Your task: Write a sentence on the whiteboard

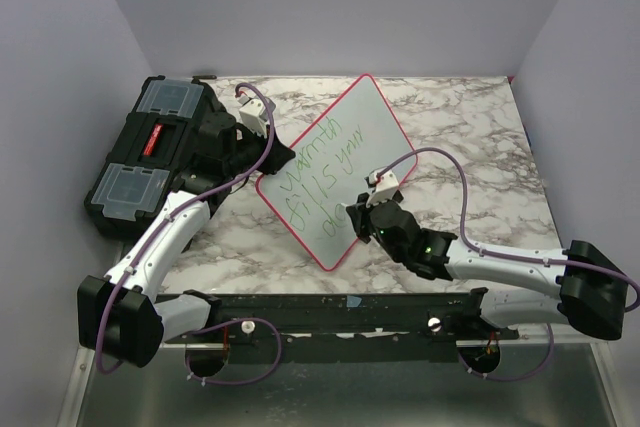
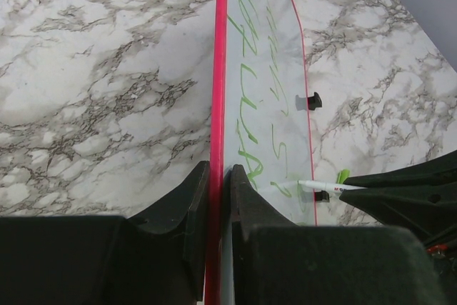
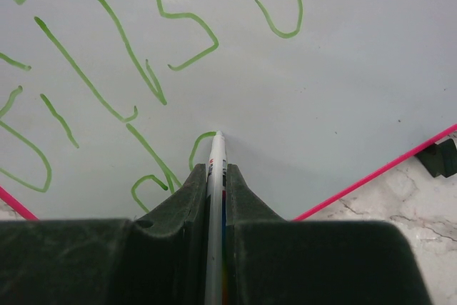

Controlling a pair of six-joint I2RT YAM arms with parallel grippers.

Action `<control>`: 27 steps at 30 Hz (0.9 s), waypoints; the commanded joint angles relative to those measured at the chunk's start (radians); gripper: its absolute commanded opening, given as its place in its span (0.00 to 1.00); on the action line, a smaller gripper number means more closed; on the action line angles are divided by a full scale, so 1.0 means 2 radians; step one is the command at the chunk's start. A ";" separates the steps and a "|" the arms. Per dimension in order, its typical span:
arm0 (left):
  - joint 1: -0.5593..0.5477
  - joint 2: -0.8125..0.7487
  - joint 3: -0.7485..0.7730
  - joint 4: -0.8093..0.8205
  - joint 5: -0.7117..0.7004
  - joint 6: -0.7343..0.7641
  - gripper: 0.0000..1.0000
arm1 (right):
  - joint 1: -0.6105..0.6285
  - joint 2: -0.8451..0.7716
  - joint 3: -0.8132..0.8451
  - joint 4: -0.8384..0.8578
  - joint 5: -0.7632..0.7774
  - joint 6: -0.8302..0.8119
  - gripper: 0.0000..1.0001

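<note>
left gripper [image 2: 218, 176] clamped on whiteboard [image 1: 372, 115] rim at 9 o'clock, right gripper [image 3: 216, 171] pinching marker [image 3: 217, 146], tip touching sentence [image 1: 325, 162] at 5 o'clock

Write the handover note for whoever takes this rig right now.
Left gripper: shut on the rim of the whiteboard, steadying it.
Right gripper: shut on the marker, its tip touching the board.
The whiteboard sits diagonally on the marble table, with the black toolbox at the far left.
Done: the sentence in green, two lines plus the start of a third.
Left: probably finish the third line from the marker tip, lift off, then release the board.
</note>
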State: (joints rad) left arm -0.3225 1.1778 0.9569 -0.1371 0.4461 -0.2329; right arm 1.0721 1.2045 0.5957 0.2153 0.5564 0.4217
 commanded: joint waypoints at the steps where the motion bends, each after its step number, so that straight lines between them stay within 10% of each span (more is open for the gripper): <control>1: -0.002 -0.001 -0.001 0.006 -0.003 0.024 0.00 | 0.001 0.008 0.012 0.003 0.002 -0.005 0.01; 27: -0.002 -0.011 -0.001 0.002 -0.005 0.023 0.00 | 0.000 -0.021 -0.035 -0.042 -0.004 0.038 0.01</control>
State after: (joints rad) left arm -0.3229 1.1774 0.9569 -0.1371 0.4461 -0.2333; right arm 1.0721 1.1751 0.5556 0.1780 0.5556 0.4671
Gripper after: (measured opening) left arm 0.144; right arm 0.128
